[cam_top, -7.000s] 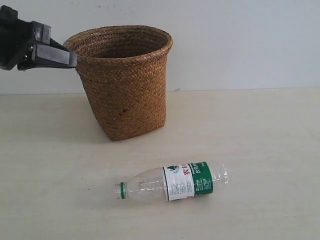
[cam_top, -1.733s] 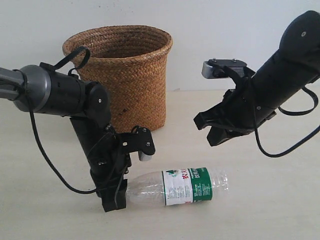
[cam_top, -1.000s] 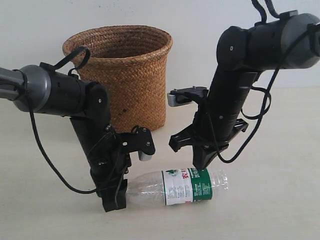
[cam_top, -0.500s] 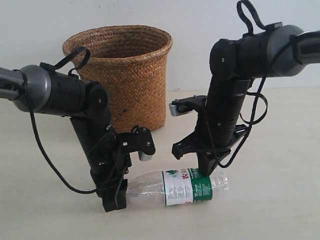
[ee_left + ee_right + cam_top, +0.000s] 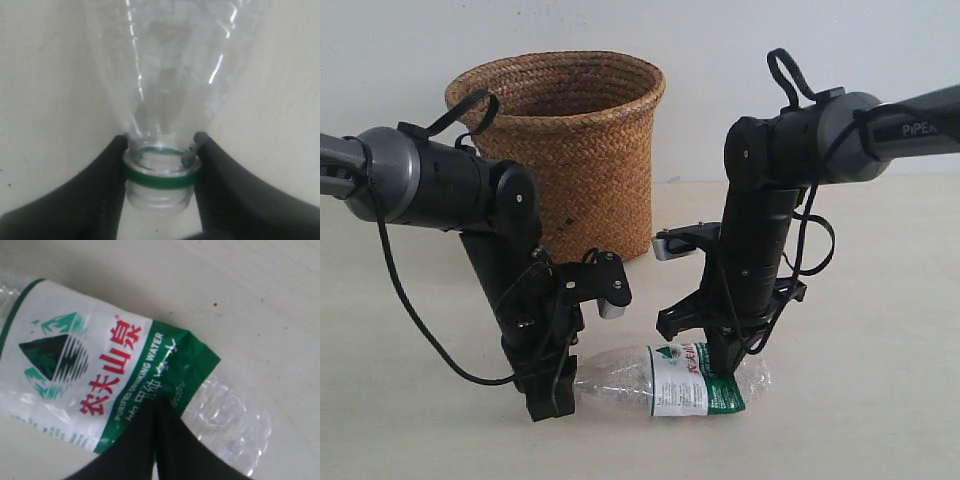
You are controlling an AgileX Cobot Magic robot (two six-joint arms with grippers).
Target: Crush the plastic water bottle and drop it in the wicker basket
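Note:
The plastic water bottle [image 5: 670, 380] lies on its side on the table, in front of the wicker basket [image 5: 570, 150]. My left gripper [image 5: 555, 403] is shut on its neck, one finger on each side of the green ring [image 5: 159, 178], and the clear bottle [image 5: 170, 75] stretches away from it. My right gripper [image 5: 723, 368] points straight down with its fingers pressed together. Their tips push into the green band of the label [image 5: 165, 375], and the bottle [image 5: 90, 365] is dented there. The ribbed base end [image 5: 225, 415] looks crumpled.
The pale table [image 5: 880, 330] runs to a white wall behind the basket. Both black arms, with loose cables, stand over the bottle, the left arm close in front of the basket.
My right arm has swung in from the upper right and come down with its shut fingers onto the bottle's label, denting it. The left gripper has come down from beside the basket and closed on the neck.

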